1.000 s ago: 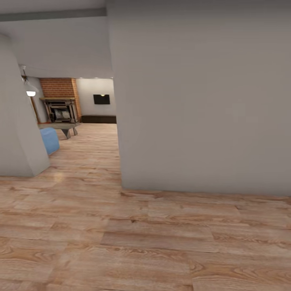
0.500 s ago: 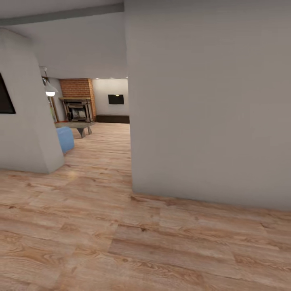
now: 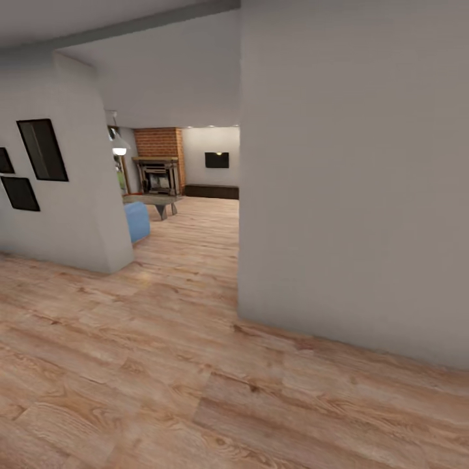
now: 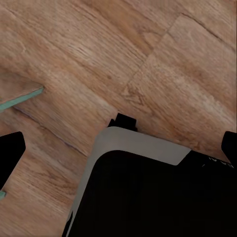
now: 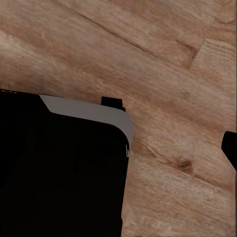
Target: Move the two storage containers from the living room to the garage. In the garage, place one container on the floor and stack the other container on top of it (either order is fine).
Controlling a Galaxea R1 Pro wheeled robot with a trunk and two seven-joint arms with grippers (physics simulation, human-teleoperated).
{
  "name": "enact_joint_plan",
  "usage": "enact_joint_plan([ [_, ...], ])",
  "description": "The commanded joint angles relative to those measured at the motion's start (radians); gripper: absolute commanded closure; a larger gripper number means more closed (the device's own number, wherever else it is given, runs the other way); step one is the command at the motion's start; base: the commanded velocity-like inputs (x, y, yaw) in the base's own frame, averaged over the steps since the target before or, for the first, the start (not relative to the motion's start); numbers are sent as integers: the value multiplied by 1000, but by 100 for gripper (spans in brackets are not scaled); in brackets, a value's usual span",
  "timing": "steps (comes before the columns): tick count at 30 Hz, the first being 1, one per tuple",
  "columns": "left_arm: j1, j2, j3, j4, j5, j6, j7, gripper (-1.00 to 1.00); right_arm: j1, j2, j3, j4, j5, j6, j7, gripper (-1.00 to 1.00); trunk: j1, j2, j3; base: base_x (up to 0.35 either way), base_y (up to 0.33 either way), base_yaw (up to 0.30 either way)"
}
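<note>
No storage containers in sight; head view looks down a hallway, living room (image 3: 189, 176) with brick fireplace (image 3: 158, 170) and wall TV (image 3: 217, 159) at centre-left, beyond a grey wall (image 3: 352, 176). Judged from the task: rigid open bins, light, smooth-walled, best gripped on the rim. Wrist views face plank floor (image 4: 89, 64); each pincer's opening can't be told, nothing seen held, bins' position relative to them unknown.
</note>
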Motion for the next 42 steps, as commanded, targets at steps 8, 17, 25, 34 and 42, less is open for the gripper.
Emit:
enact_joint_plan([
  [8,-1,0,-9,1,8,0,2,-100,-1,0,9,3,-10,-6,-1,-100,1,-1,-1,320,0,277],
  [17,-1,0,-9,1,8,1,1,-100,-1,0,9,3,-10,-6,-1,-100,1,-1,-1,321,0,277],
  [25,-1,0,-9,1,8,-2,2,-100,-1,0,9,3,-10,-6,-1,-100,1,-1,-1,321,0,277],
  [34,-1,0,-9,2,8,-2,2,-100,-1,0,9,3,-10,-6,-1,-100,1,-1,-1,321,0,277],
  [42,-1,0,-9,1,8,-2,2,-100,-1,0,9,3,-10,-6,-1,-100,1,-1,-1,321,0,277],
])
